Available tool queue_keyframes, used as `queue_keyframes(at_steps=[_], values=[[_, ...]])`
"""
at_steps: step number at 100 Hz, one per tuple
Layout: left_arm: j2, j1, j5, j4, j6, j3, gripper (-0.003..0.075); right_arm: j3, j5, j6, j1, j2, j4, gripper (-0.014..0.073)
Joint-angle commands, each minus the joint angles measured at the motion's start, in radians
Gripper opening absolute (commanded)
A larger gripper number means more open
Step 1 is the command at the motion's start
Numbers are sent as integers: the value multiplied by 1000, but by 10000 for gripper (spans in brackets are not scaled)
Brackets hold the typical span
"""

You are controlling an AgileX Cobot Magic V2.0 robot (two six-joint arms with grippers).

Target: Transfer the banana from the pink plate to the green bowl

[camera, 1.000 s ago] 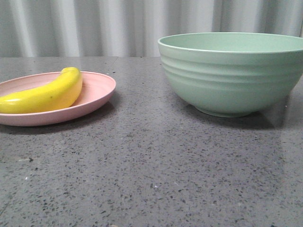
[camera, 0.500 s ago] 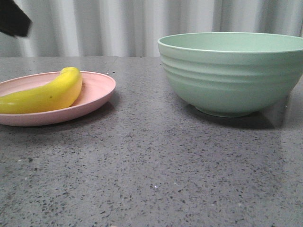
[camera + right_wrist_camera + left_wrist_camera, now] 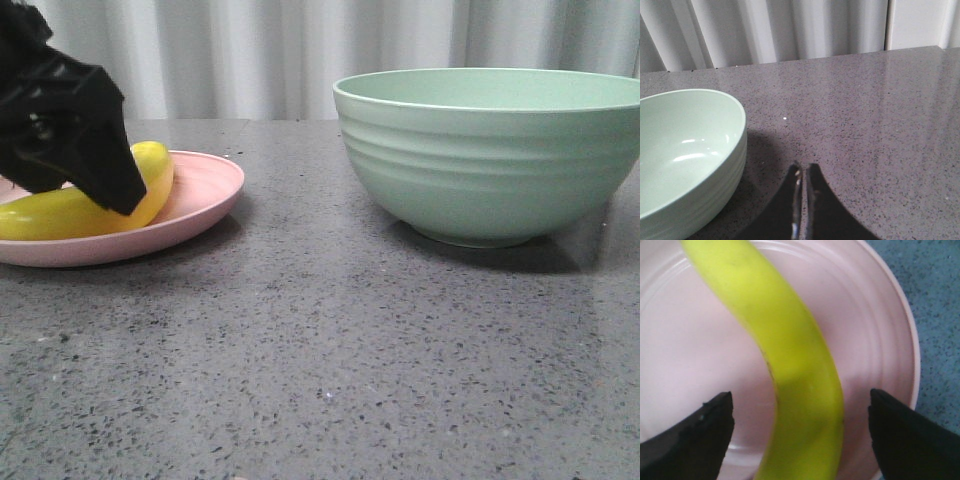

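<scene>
The yellow banana (image 3: 70, 212) lies on the pink plate (image 3: 205, 190) at the left of the table. My left gripper (image 3: 95, 185) has come down over it and hides its middle. In the left wrist view the banana (image 3: 790, 365) runs between my open fingers (image 3: 705, 435), which stand clear on either side of it over the plate (image 3: 685, 355). The green bowl (image 3: 490, 150) stands empty at the right. My right gripper (image 3: 803, 172) is shut and empty, over the table just beside the bowl (image 3: 685, 150).
The grey speckled table (image 3: 330, 340) stretches between plate and bowl and toward the front. A pale curtain (image 3: 280, 55) hangs behind the table's far edge.
My left gripper has come into the front view from the upper left and dropped down over the banana on the plate. Banana, plate and bowl have not moved.
</scene>
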Motion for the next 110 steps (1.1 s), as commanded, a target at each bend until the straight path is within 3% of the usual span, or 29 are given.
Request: queue_keyframes(at_steps=[1,16,26,33,53,71,86,93,110], values=[[-9,-8,-19,-14,6,-39,512,-37,-90,1,1,11,7,-64],[29,-8,10,-10,6,-39,507,-37,-95,1,1,11,7,-64],[44,-8,16,-13,6,-39,439,-37,-96,1,1,11,7,-64],[44,-8,16,-13,6,-39,344,-37,-96,1,1,11,7,-64],[44,-8,19,-14,6,-51,-20,-37,-92,1,1,11,7,-64],[34,-8,46,-14,22,-116,-20,-112,54,-3,10,13,7,-64],[-3,-37,75,-36,104,-175,-20,-248,228,-4,77,54,7,-39],[-28,-67,75,-59,137,-194,-20,-318,289,-4,122,98,7,24],[-86,-162,57,-75,181,-217,-20,-456,316,-4,237,235,117,270]])
